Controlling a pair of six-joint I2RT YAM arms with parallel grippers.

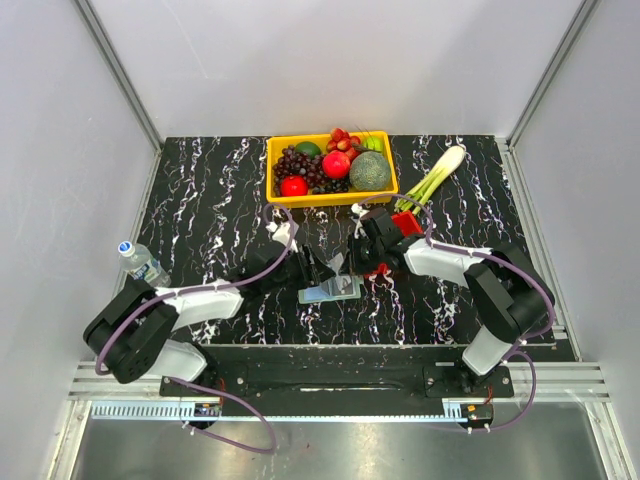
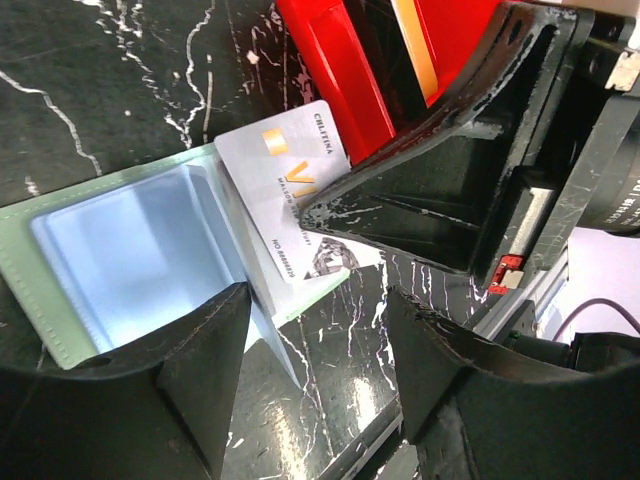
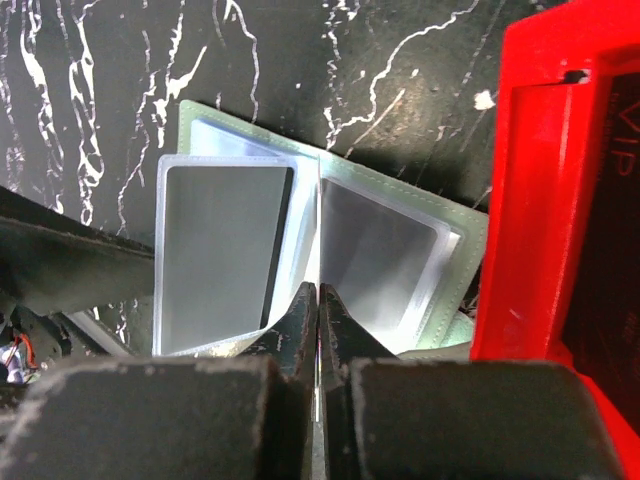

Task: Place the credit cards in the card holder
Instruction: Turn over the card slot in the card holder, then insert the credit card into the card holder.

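Black, white-veined desk (image 1: 200,230) is the biggest thing in front of you, and both arms meet near its middle. There stands the red plastic basket (image 3: 540,200). An orange strip (image 2: 413,40) showing inside it is probably another of the credit cards, but too little shows for you to be sure.

Just beside the basket's left wall, perhaps touching it, the grey-green soft card holder (image 2: 130,250) lies flat and spread open, with 2 clear plastic pockets facing up.

Smallest is the whitish plastic card (image 2: 285,200) with a gold chip. The right jaws are closed on the middle of one of its long sides, and the other hangs over the holder near the fold between the 2 pockets. From the right wrist you see it only edge-on, as a thin line straight ahead of the jaws. Its long axis runs across the jaws, with an end free on either side of them.

The left jaws stand apart and empty, low over the holder's far edge.

Your next move likely turns on lining one free end up with a pocket mouth. The right arm carries the card, and the left arm is well placed to steady the holder.
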